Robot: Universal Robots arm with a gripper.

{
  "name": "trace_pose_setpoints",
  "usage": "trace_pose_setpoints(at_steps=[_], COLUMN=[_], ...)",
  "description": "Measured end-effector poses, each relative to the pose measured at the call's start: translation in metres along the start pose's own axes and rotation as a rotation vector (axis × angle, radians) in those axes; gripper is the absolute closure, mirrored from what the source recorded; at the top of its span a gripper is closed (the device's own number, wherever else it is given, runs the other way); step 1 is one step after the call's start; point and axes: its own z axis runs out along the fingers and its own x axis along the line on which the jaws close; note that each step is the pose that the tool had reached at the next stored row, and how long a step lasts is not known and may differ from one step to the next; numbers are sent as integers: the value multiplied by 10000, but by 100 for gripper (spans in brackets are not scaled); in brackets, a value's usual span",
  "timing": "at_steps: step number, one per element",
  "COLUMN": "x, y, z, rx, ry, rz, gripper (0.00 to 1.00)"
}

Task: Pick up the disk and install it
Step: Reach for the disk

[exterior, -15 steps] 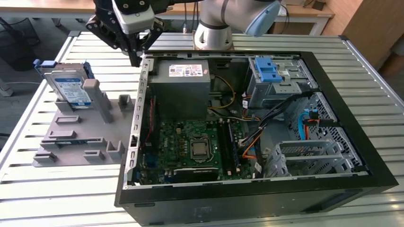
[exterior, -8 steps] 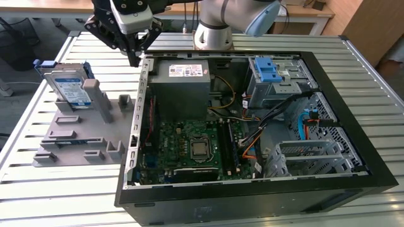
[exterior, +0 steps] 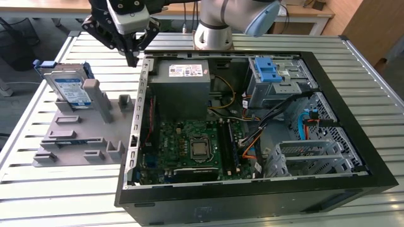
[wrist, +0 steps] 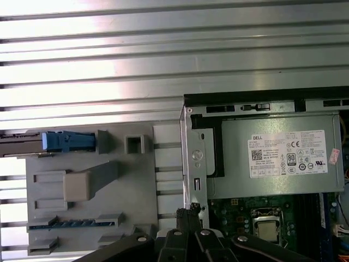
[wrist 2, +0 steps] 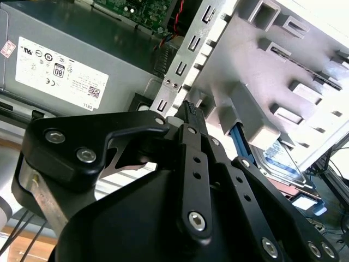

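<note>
Disk [exterior: 71,90] stands on edge in the grey holder [exterior: 82,137], on the exterior view's left of the open computer case [exterior: 252,198]. Gripper [exterior: 132,60] hangs between holder and case, fingers pinched together, gripping nothing.

Underfoot: slatted metal table [exterior: 75,198], glare running bright along its ribs | far side: pale wooden desk [exterior: 38,6]; exterior view's right, brown wooden panel [exterior: 372,28] | exterior view's left: grey floor [exterior: 14,111]

The disk [exterior: 68,89] stands partly hidden behind the grey holder [exterior: 82,137]
</note>
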Motion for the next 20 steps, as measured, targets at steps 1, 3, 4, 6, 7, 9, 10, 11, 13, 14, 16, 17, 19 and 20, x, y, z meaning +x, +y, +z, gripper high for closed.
trace_pose_setpoints(at_steps=[1,3,4,6,7,9,10,11,13,14,16,17,19,20], x=[7,22,29,38,43,53,59,67,91,104,129,139,157,166], y=[0,-1,-1,2,6,12,15,17,17,16,15,14,13,13], z=[0,0,0,1,2,3,4,5,6,7,8,9,12,14], rx=[0,0,0,1,0,0,1,0,0,0,0,1,0,0], ry=[0,0,0,1,0,0,1,0,0,0,0,1,0,0], rz=[0,0,0,1,0,1,0,0,0,0,0,0,-1,0], gripper=[89,89,89,89,89,89,89,89,89,89,89,89,89,89])
